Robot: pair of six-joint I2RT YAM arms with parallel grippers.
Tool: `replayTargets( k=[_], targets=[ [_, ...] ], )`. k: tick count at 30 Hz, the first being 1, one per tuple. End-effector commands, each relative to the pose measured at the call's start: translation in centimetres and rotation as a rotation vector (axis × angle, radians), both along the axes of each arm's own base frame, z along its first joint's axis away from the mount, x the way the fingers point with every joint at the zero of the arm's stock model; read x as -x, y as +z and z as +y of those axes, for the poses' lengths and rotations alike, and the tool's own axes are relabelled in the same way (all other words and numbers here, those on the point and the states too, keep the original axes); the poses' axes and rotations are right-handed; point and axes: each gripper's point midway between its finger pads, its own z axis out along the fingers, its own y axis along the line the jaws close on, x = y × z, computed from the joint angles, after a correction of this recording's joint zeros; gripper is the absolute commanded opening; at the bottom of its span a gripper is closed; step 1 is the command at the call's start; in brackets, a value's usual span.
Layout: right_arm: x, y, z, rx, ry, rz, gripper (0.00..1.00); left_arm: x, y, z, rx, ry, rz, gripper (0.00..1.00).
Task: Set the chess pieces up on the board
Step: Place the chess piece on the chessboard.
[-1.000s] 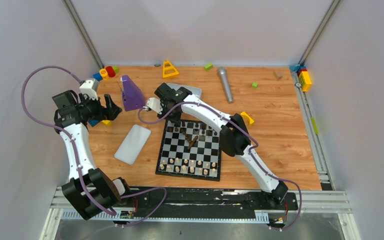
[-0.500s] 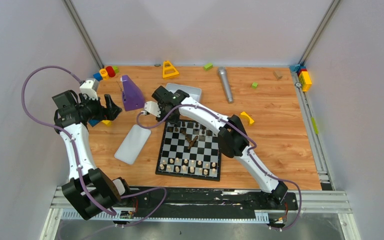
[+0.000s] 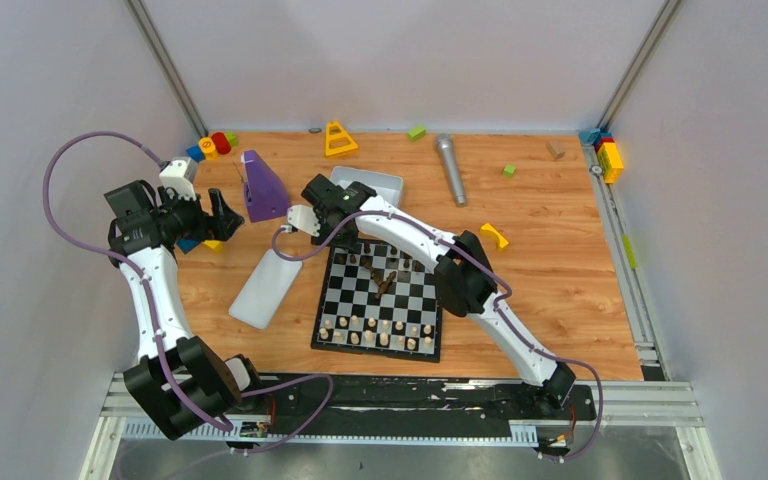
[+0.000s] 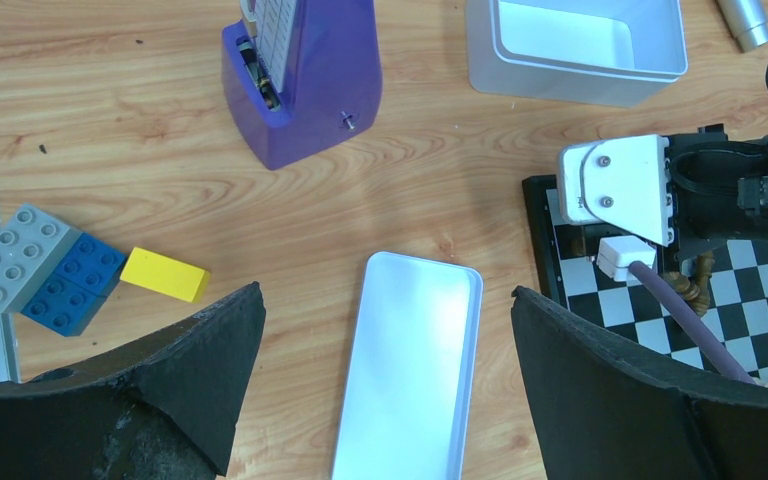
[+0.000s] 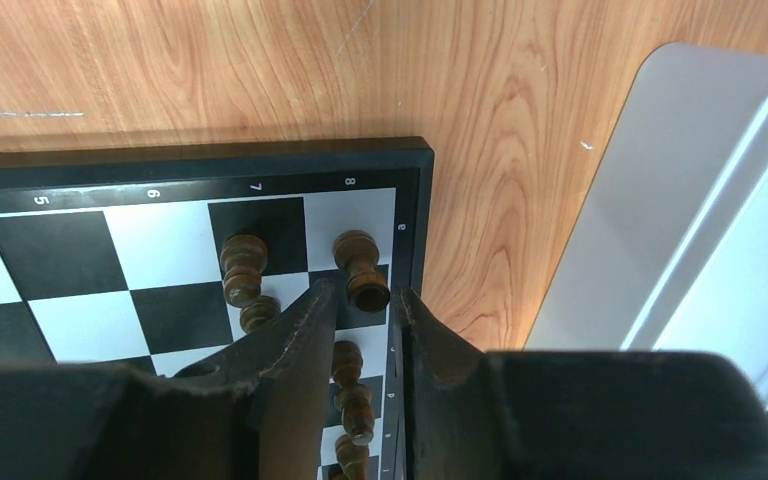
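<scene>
The checkered board (image 3: 410,298) lies at the table's middle. Pale pieces (image 3: 375,328) stand in its near rows. Dark pieces (image 3: 392,263) stand along the far rows, and some lie toppled mid-board (image 3: 384,282). My right gripper (image 3: 343,238) is over the board's far left corner. In the right wrist view the gripper (image 5: 365,300) is slightly open at an upright dark brown piece (image 5: 360,262) at the corner square of the board (image 5: 110,260). Other dark pieces (image 5: 242,272) are beside it. My left gripper (image 3: 222,215) hangs wide open and empty behind and to the left of the white lid (image 4: 410,370).
A white tray (image 3: 375,185) sits just behind the board. The white lid (image 3: 266,288) lies left of the board. A purple metronome (image 3: 263,187), a silver cylinder (image 3: 450,170), a yellow triangle (image 3: 339,139) and coloured blocks (image 3: 212,145) lie around.
My right gripper has shifted slightly left and nearer, to the board's far left corner. The left arm has not moved.
</scene>
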Motion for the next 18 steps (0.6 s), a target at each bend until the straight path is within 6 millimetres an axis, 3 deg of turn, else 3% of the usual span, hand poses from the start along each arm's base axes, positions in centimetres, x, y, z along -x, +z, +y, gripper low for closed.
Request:
replayTargets(
  k=[1,11,16,18],
  targets=[
    [-0.7,1.3,1.2,-0.037,0.007,-0.055,0.32,0.0,1.5,0.3,-0.041,-0.010,-0.062,1.00],
    [-0.9,2.2,1.2,-0.057,-0.013,-0.067,0.38,0.1,1.6,0.1,-0.045,-0.016,-0.071,1.00],
    [-1.4,5.4,1.5,-0.176,-0.073,-0.046,0.43,0.0,2.0,-0.5,-0.037,-0.051,-0.104,1.00],
    [-1.5,7.9,1.1,-0.252,-0.100,-0.029,0.44,0.1,2.1,-1.0,-0.030,-0.079,-0.127,1.00]
  ],
)
